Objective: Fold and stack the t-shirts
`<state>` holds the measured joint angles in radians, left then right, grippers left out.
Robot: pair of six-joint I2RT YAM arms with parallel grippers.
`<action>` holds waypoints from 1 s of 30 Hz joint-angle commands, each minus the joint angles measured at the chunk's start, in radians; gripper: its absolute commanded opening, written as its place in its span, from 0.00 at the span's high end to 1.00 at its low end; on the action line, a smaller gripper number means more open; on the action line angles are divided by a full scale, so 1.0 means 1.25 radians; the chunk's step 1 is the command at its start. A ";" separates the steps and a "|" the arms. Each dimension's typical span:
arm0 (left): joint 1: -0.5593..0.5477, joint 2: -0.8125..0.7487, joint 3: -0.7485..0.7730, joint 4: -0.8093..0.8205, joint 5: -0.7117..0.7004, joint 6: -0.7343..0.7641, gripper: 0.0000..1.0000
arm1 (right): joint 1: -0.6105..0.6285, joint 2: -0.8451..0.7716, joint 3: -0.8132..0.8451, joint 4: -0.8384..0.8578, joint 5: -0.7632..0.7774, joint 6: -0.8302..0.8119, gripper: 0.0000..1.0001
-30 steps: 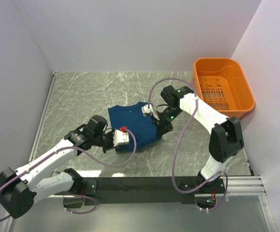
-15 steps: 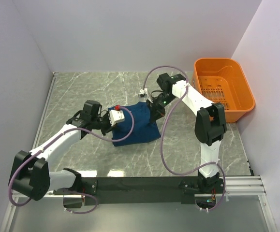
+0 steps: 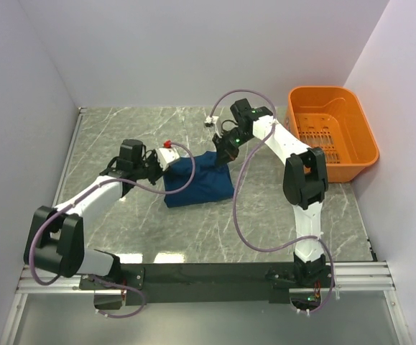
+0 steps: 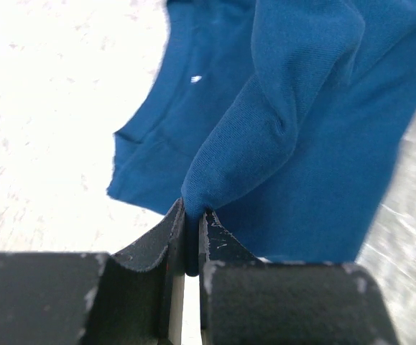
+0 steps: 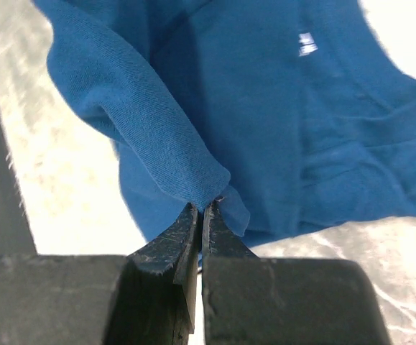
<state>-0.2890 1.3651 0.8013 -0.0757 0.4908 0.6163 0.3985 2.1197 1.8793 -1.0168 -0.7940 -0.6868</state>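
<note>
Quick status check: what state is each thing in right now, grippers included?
t-shirt, partly folded, two edges pinched and lifted, rest lying flat.
left gripper, shut on t-shirt.
right gripper, shut on t-shirt.
orange basket, upright, far right, apart from t-shirt.

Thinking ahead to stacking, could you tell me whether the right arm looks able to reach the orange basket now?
Probably yes: the orange basket stands close beside that arm, nothing between them. But the right hand is shut on the t-shirt, so the cloth would come along.
</note>
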 commanded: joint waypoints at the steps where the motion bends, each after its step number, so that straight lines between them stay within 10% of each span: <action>1: 0.014 0.032 0.036 0.111 -0.043 -0.035 1.00 | -0.014 0.004 0.005 0.127 0.031 0.109 1.00; 30: 0.018 0.228 0.120 0.208 -0.152 -0.103 0.99 | -0.027 0.082 0.027 0.286 0.152 0.249 0.97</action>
<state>-0.2714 1.6440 0.9039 0.1188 0.3168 0.5240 0.3702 2.2185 1.8729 -0.7006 -0.6250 -0.3996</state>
